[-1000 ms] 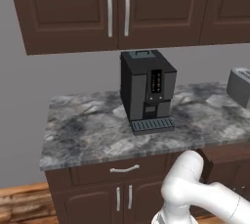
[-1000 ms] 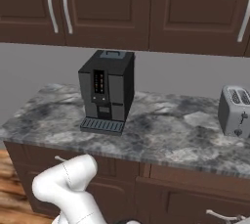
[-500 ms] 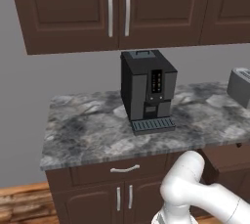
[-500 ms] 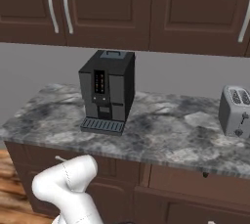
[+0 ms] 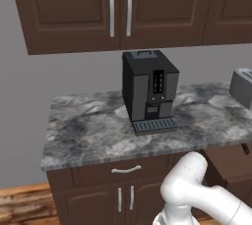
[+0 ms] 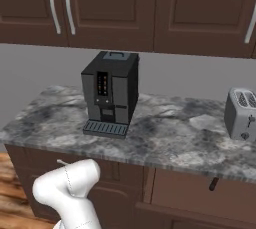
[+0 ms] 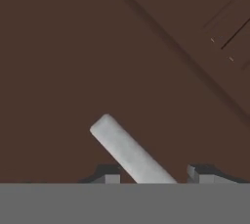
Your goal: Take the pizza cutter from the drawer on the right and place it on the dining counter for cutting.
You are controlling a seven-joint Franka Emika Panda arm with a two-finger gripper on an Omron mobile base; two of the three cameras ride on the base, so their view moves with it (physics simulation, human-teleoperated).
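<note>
- Where the hand view looks down on dark brown wood, gripper sits at bottom centre; jaws part-way apart, a pale silver-white bar between the tips.
- That bar, prob. the drawer handle, runs from bottom centre up-left, rounded end free; can't tell if clamped or just framed.
- Left base view: black coffee machine centre frame on grey marbled wall counter; drawer lower right stands ajar.
- Right base view: toaster at right edge, open drawer w/ dark-handled utensil inside lower right.
</note>
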